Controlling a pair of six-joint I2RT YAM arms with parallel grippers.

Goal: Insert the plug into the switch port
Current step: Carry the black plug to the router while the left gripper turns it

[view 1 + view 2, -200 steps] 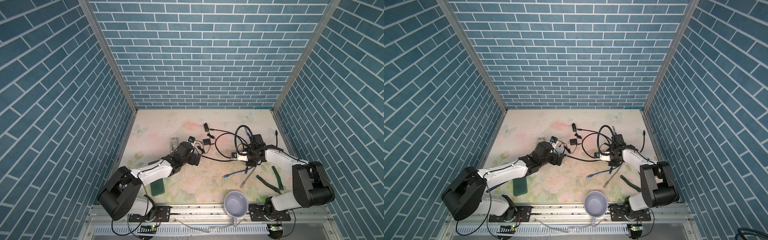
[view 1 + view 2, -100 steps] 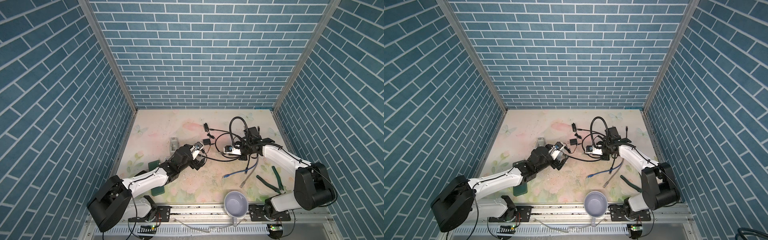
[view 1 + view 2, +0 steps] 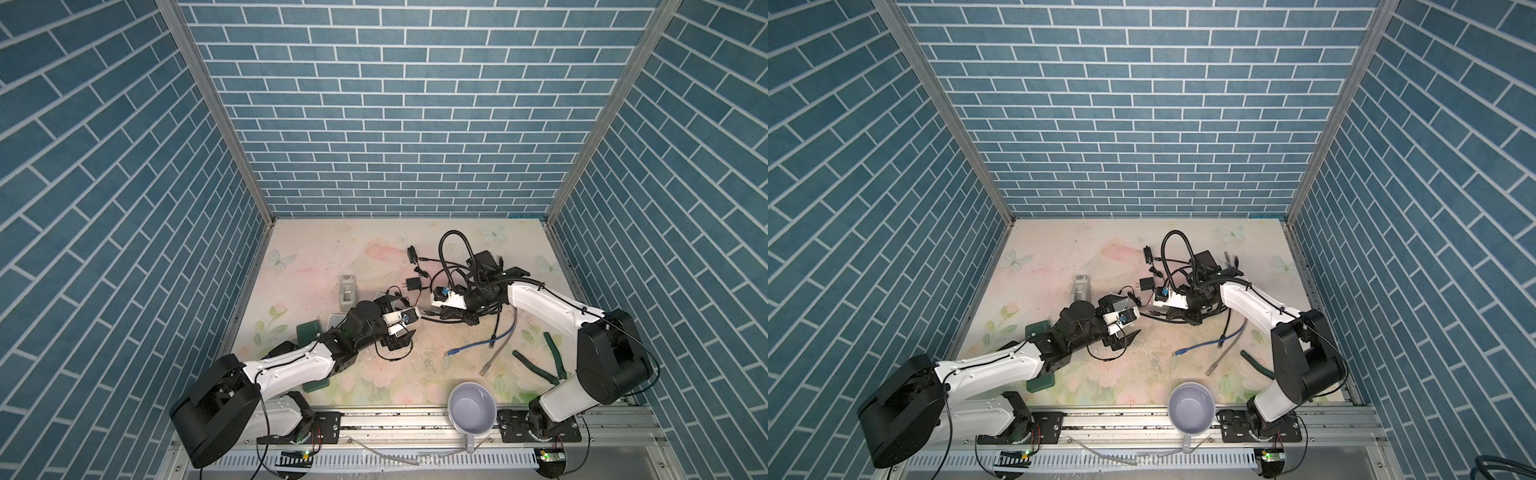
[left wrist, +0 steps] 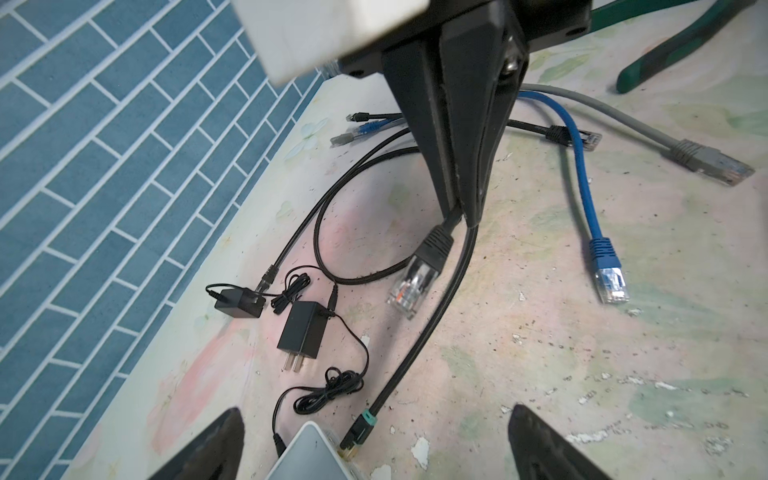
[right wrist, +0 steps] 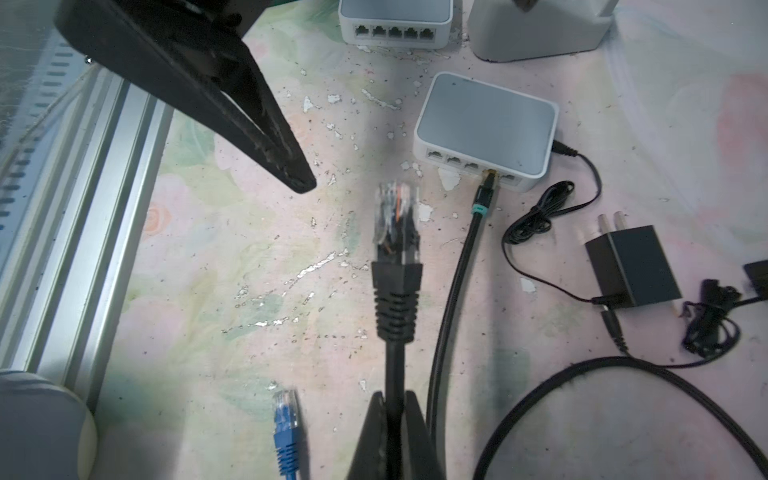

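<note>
Pinching the cable (image 5: 394, 361) just behind the plug (image 5: 395, 212), the R gripper (image 5: 394, 401) is holding that plug straight out ahead of its tips, clear of the table (image 5: 249, 257) as far as one can judge. The switch (image 5: 486, 120) is lying further ahead and off to one side of the plug's line, w/ its ports (image 5: 455, 160) facing back toward the gripper. Plug and switch are sitting apart, nothing entering yet. One port is taken by a teal-ringed lead (image 5: 482, 203); the others look free.

The L gripper (image 4: 376, 424) is standing wide open w/ nothing in it. The switch's corner is showing btw its fingers (image 4: 220, 440), no contact visible.

Step in hand, prob.: lining up for insertion, pick-up done. Next move is calling for a sideways shift + slight yaw so the plug is facing a free port squarely, then a straight push till the latch is seating. Can't tell which way the latch tab is facing, so roll may need checking. L gripper prob. needs to be bracing the switch, else the push is likely sliding it away.
</note>
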